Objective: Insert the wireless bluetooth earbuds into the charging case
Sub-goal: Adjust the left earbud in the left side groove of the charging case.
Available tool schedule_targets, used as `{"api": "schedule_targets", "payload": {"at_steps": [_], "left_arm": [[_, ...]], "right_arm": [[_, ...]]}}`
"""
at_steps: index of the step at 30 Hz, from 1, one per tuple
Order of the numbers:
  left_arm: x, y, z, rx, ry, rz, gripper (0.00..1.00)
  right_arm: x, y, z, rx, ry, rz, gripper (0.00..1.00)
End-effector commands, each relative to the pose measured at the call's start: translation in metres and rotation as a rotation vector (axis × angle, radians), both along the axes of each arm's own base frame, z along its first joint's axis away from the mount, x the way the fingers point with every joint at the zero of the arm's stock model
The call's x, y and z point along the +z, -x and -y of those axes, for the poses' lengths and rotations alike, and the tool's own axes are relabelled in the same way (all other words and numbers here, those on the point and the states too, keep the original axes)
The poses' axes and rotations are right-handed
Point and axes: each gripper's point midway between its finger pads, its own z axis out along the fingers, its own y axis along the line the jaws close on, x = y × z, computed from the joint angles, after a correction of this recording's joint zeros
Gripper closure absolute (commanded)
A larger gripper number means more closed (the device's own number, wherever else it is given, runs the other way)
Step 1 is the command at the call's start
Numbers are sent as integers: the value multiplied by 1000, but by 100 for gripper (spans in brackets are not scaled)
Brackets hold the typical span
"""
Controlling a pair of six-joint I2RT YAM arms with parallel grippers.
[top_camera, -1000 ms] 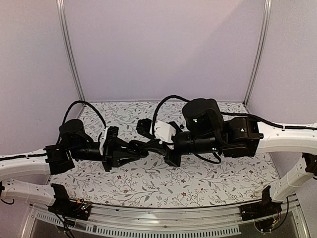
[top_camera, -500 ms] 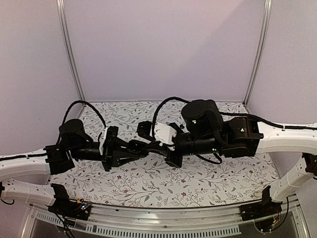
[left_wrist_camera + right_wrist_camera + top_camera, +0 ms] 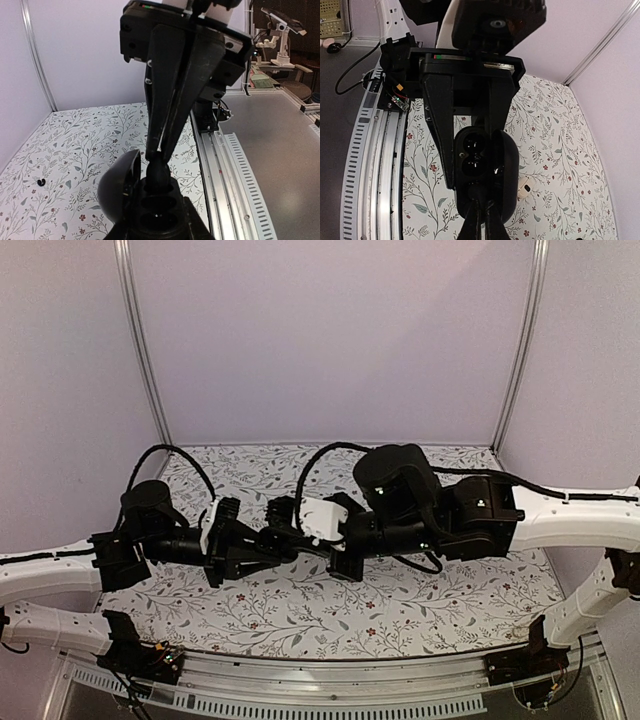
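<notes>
Leftward my right arm has slid a little since a second ago, my right gripper (image 3: 159,155) reaching in from twelve o'clock, over the case. Its jaws are shut, their tips against one earbud (image 3: 159,172), a glossy black bead touching a well of the charging case (image 3: 475,150). My left gripper (image 3: 475,170) is closed against the sides of that case, a smooth black oval shell with its domed lid hinged open toward nine o'clock in the left wrist view.

My own right fingers end above the wells there, but I cannot tell how far the bud is seated or whether the other well is filled.

At nine o'clock, well apart, a small dark thing (image 3: 41,182) lies on the floral cloth (image 3: 75,150). A slotted metal rail (image 3: 230,165) runs along at three o'clock.
</notes>
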Motion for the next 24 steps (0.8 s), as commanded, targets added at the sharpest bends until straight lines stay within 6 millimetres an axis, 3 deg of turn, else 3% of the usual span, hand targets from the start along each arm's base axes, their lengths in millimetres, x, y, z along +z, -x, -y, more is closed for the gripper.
{"api": "schedule_targets", "payload": {"at_steps": [1,7,14,24], "left_arm": [[26,7,0,-45,84,67,100],[26,6,-1,-40,86,65,100],[23,5,0,-38,77,62,100],[19,3,1,-32,65,56,100]], "right_arm": [[-29,5,-3,23,103,9,100],[-24,3,-3,11,91,16,100],[17,4,-2,9,-22,38,100],[28,6,-4,24,-53,38,100]]}}
